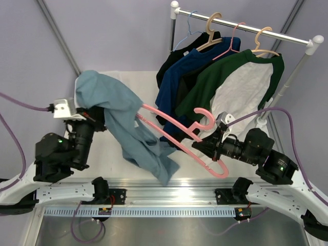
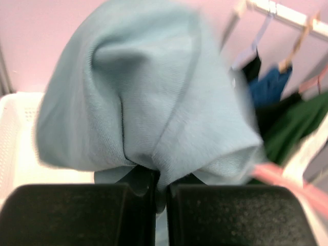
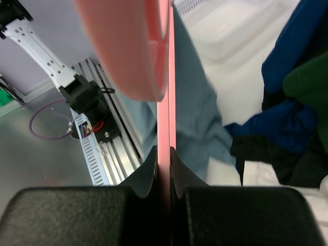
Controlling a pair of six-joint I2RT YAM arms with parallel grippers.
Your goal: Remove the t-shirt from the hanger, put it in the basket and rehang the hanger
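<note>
Your left fingers (image 2: 143, 205) fill the bottom of their wrist view, clenched on a bunched fold of the light blue t-shirt (image 2: 148, 92), which balloons up just above them. Your right fingers (image 3: 148, 177) are likewise pressed together, with a thin bar of the pink hanger (image 3: 163, 118) pinched between the tips and running straight up the frame (a broader blurred part of it crosses the top).

From above, the left fingers (image 1: 98, 117) hold the t-shirt (image 1: 118, 110) up over the left side of the white bench (image 1: 146, 82). The cloth rises into a hump beside them, then drapes down and to the right, and its lowest corner hangs near the metal rail (image 1: 169, 195) at the front edge. The hanger (image 1: 179, 136) lies tilted across the middle, its hook curling up beside the right wrist. Its left end disappears into the t-shirt, so the garment is not off yet. The right fingers (image 1: 205, 146) grip it toward its right end, on the upper arm just beside the hook.

Behind, a rack (image 1: 246, 25) stands at the back right of the bench, with a navy shirt (image 1: 179, 77) and a green shirt (image 1: 241, 82) with a grey front hung on it (a black garment shows at the left, mostly hidden). The hanger's upper arm overlaps the navy shirt's hem in this view; whether they touch you cannot tell.
</note>
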